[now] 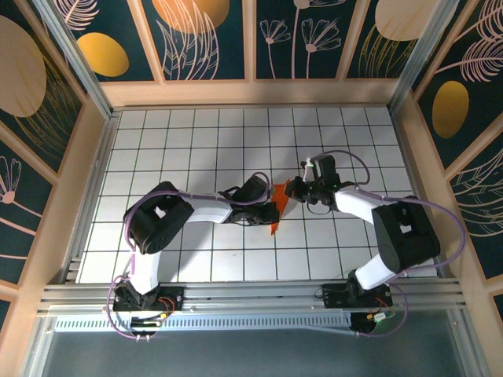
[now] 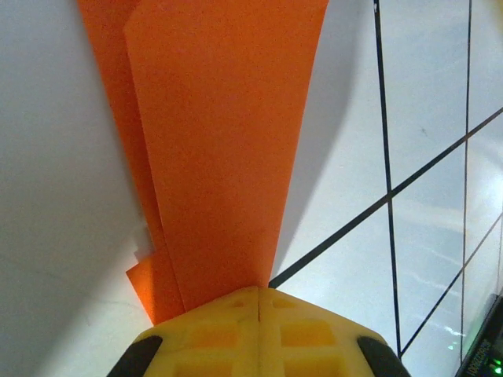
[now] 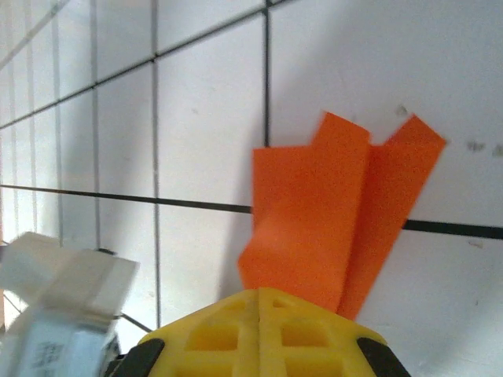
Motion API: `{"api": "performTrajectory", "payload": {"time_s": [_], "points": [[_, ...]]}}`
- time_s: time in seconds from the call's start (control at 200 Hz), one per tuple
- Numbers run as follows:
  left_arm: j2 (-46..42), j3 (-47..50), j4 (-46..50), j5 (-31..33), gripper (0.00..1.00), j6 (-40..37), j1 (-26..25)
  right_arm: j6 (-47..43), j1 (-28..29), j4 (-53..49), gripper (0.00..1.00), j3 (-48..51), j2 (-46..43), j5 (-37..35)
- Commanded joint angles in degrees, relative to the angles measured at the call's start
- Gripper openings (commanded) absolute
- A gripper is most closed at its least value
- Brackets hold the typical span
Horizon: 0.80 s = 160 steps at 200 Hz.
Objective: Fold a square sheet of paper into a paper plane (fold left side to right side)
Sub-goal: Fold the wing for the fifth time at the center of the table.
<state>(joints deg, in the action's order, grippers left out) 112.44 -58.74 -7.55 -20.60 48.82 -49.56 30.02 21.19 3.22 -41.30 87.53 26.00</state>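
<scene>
The orange paper (image 1: 277,195) is folded into a narrow layered piece and lies under both grippers on the middle of the tiled table (image 1: 196,141). My left gripper (image 1: 274,211) is shut on its near end, with a pointed corner poking out below. My right gripper (image 1: 293,190) is shut and empty above its far end. In the left wrist view the paper (image 2: 220,157) runs as a long overlapping strip from the closed yellow jaws (image 2: 259,292) up to the top edge. In the right wrist view, two uneven layers of paper (image 3: 314,212) fan out beyond the closed jaws (image 3: 259,292).
Wooden walls (image 1: 94,157) enclose the white grid table on three sides. The two arms meet near the centre, wrists close together. A blurred white part of the left arm (image 3: 55,290) sits at the lower left of the right wrist view.
</scene>
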Motion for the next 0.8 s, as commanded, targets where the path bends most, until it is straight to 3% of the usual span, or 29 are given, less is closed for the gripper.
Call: {"api": "performTrajectory", "payload": {"time_s": [0.0, 0.395, 0.796], "points": [[2.0, 0.8, 8.6, 6.4, 0.0, -2.2, 0.0, -1.2, 0.0, 1.4, 0.0, 2.9, -1.9, 2.1], [2.4, 0.4, 9.6, 7.4, 0.0, -2.5, -0.1, 4.0, 2.4, 11.4, 0.0, 4.8, 5.7, 5.2], [2.6, 0.2, 11.7, 9.4, 0.0, -2.7, -0.1, 2.2, 2.7, 9.7, 0.0, 5.2, 10.1, 0.5]]}}
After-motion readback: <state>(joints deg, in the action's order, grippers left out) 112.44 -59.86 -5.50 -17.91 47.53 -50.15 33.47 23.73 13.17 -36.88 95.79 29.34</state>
